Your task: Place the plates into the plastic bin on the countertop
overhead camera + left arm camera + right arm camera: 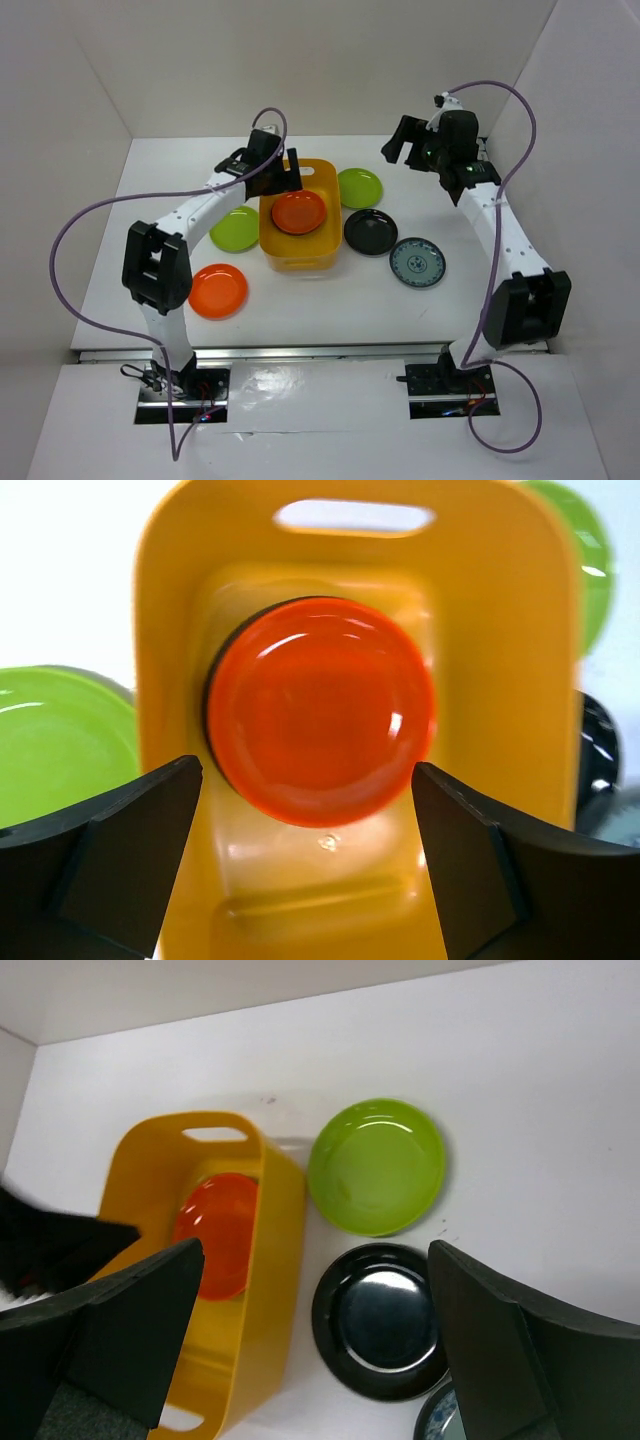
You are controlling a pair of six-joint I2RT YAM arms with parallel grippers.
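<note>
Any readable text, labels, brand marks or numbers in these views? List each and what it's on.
None readable.
The yellow-orange rectangular plastic bin and the round orange plate lying in it carry no lettering.
The round blue-grey patterned plate shows only decoration, too small to make out.

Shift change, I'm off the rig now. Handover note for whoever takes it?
Left tool: open, empty, above the plastic bin.
Right tool: open, empty, raised at far right.
Done: top orange plate lies in the bin, a dark rim beneath it.
To do, on the countertop: other orange plate, left lime plate, right lime plate, black plate, patterned plate.
</note>
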